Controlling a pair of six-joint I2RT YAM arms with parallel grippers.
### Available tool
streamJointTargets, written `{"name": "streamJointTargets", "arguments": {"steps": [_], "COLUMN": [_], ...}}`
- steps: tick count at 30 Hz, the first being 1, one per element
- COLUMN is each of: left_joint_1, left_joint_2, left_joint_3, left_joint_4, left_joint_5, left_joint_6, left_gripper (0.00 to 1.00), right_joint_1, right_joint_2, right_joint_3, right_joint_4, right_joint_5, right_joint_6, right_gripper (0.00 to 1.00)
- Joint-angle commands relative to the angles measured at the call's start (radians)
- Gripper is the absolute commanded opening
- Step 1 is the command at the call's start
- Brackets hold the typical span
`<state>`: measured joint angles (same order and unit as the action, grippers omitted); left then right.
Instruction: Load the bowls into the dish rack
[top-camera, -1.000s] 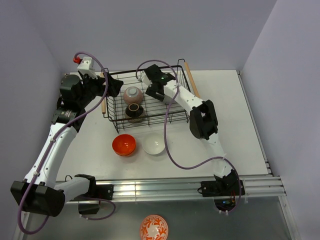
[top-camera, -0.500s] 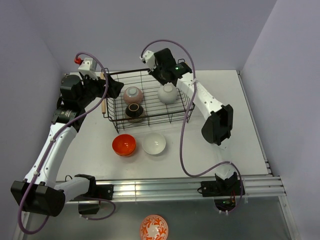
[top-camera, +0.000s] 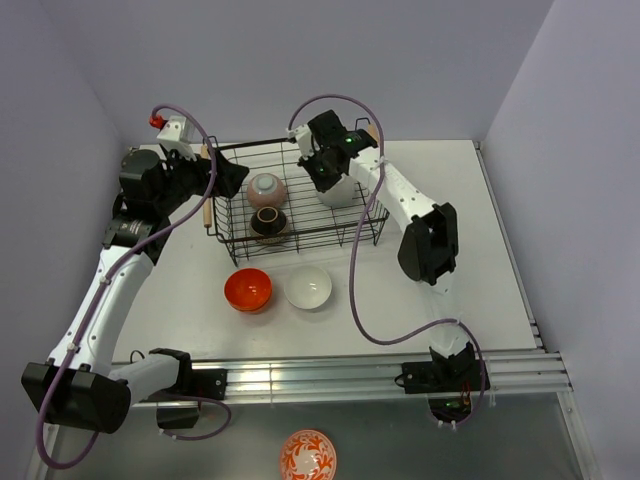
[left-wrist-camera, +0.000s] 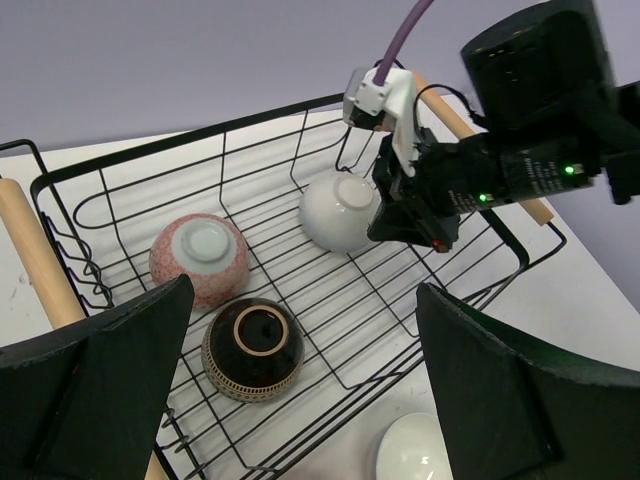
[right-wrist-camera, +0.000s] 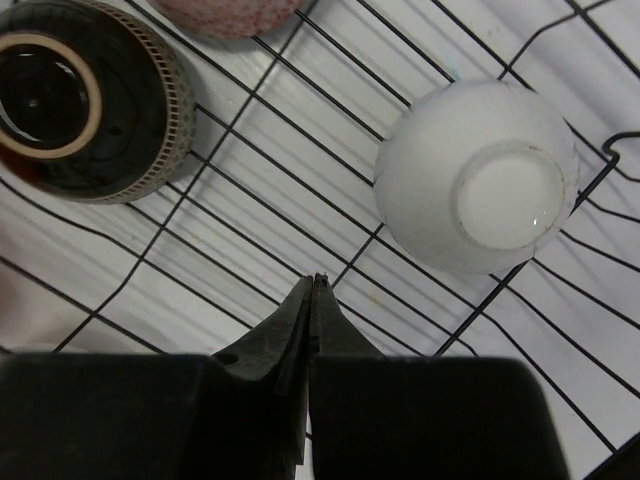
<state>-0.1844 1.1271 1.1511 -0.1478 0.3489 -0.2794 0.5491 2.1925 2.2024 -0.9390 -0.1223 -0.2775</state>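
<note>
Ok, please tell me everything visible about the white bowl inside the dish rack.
The white bowl is small, round and plain, glossy like glazed ceramic. It lies mouth down, its foot ring up, on the wire bottom of the dish rack, toward the rack's right end. Only the wires touch it; the shut fingers of the right gripper hang beside it, apart.

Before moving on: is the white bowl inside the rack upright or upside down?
Upside down: the white bowl shows its foot ring facing up.
</note>
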Motion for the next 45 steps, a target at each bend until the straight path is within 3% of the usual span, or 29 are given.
{"name": "streamJointTargets", "arguments": {"steps": [1, 14, 24, 36, 45], "left_joint_1": [0.003, 0.003, 0.005, 0.005, 0.005], "left_joint_2": [-0.035, -0.030, -0.023, -0.036, -0.027], "left_joint_3": [0.027, 0.009, 0.006, -0.022, -0.018], "left_joint_4": [0.028, 0.008, -0.009, -0.004, 0.016], "left_joint_5": [0.042, 0.108, 0.110, 0.122, 0.121], "left_joint_6": [-0.009, -0.017, 0.005, -0.001, -0.012], "left_gripper": [0.99, 0.99, 0.99, 0.99, 0.99], "right_joint_1": [-0.032, -0.084, -0.101, -0.110, -0.107], "right_joint_2": [0.021, 0.108, 0.110, -0.145, 0.006], "right_joint_3": [0.019, 0.008, -0.010, -0.214, -0.029], "right_joint_4": [-0.011, 0.083, 0.135, 0.253, 0.132], "right_joint_5": [-0.016, 0.067, 0.219, -0.118, -0.152], "right_joint_6": [0.047, 0.078, 0.115, 0.106, 0.132], "right_gripper": [0.00, 0.00, 0.04, 0.00, 0.00]}}
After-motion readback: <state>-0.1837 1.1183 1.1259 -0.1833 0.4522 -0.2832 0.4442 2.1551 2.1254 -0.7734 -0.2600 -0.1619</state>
